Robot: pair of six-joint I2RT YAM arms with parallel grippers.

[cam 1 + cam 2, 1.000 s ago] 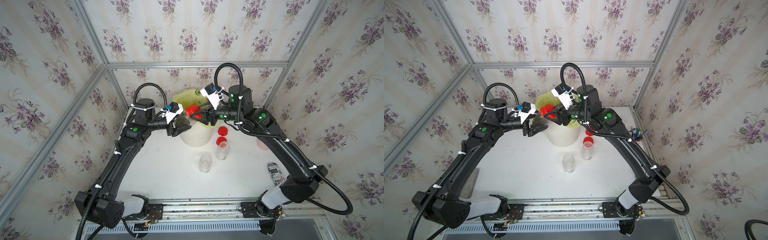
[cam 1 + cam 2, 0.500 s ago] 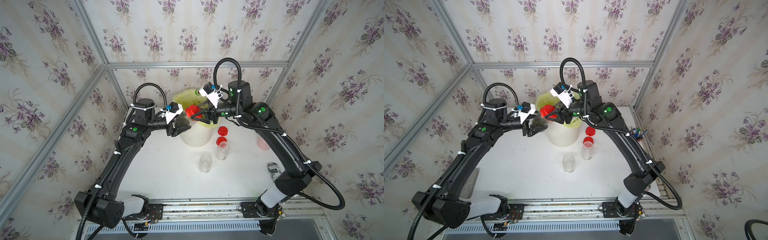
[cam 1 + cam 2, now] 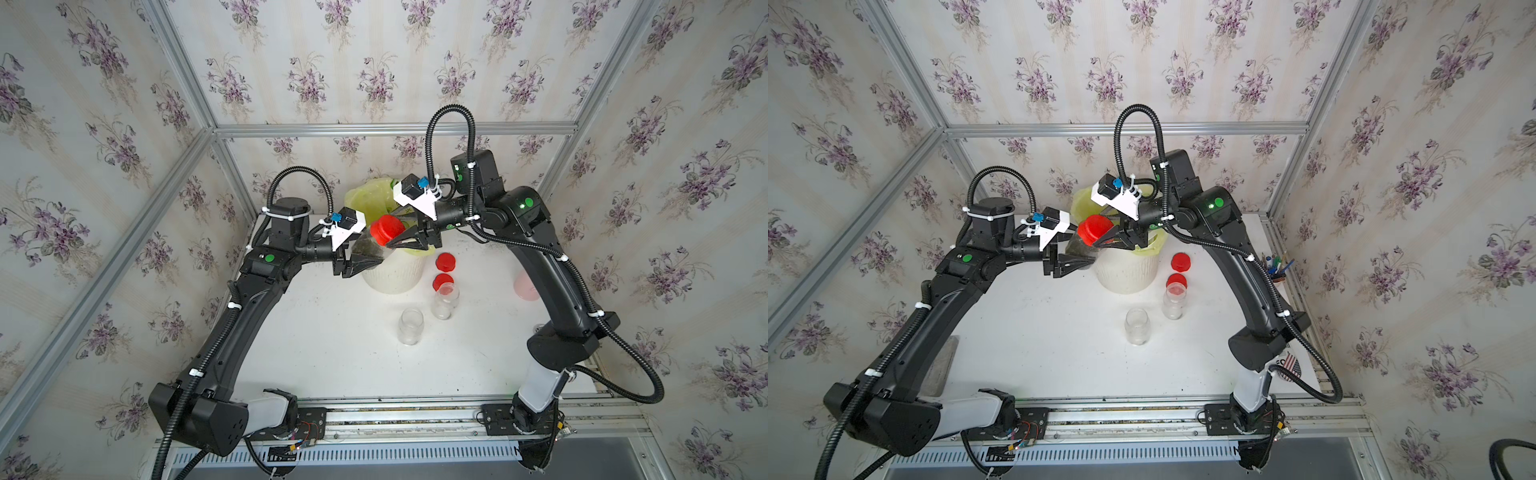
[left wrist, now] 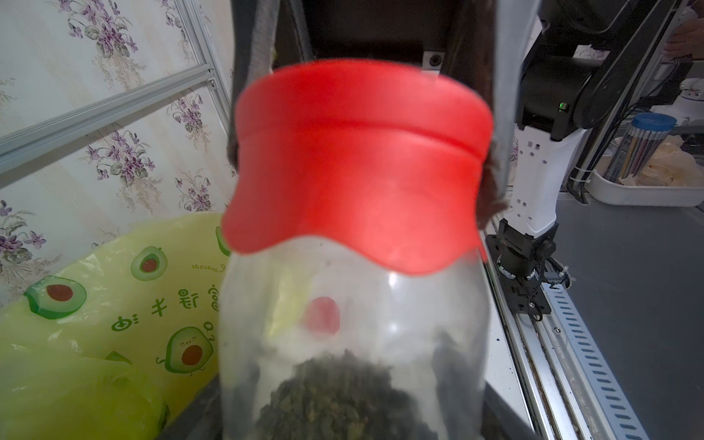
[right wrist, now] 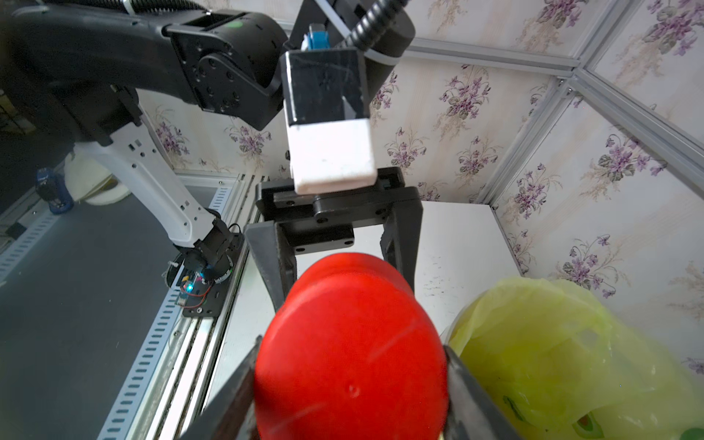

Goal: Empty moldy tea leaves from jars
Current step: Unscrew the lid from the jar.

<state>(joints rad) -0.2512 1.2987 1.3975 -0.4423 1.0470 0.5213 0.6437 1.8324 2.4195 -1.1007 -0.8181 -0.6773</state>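
My left gripper (image 3: 365, 261) is shut on a clear jar (image 3: 369, 248), holding it tilted by the rim of the cream bin (image 3: 395, 278). Moldy tea leaves (image 4: 335, 400) lie as a dark mass in the jar's lower part. The jar's red cap (image 3: 387, 229) sits on its mouth, and my right gripper (image 3: 401, 242) is shut on that cap, one finger (image 5: 470, 400) pressed to each side. Two more jars (image 3: 410, 326) (image 3: 444, 300) stand capless and look empty on the white table. Their red caps (image 3: 446, 262) (image 3: 442, 281) lie beside the bin.
The bin is lined with a yellow avocado-print bag (image 4: 114, 304) and stands at the back middle. A pink pen cup (image 3: 1276, 266) is at the right edge behind my right arm. A small can (image 3: 1289, 368) lies near the right arm's base. A rail (image 3: 395, 419) runs along the table's front.
My right arm's elbow has swung up and toward the back wall, with its wrist still at the red cap. The left arm and the jar have hardly moved.
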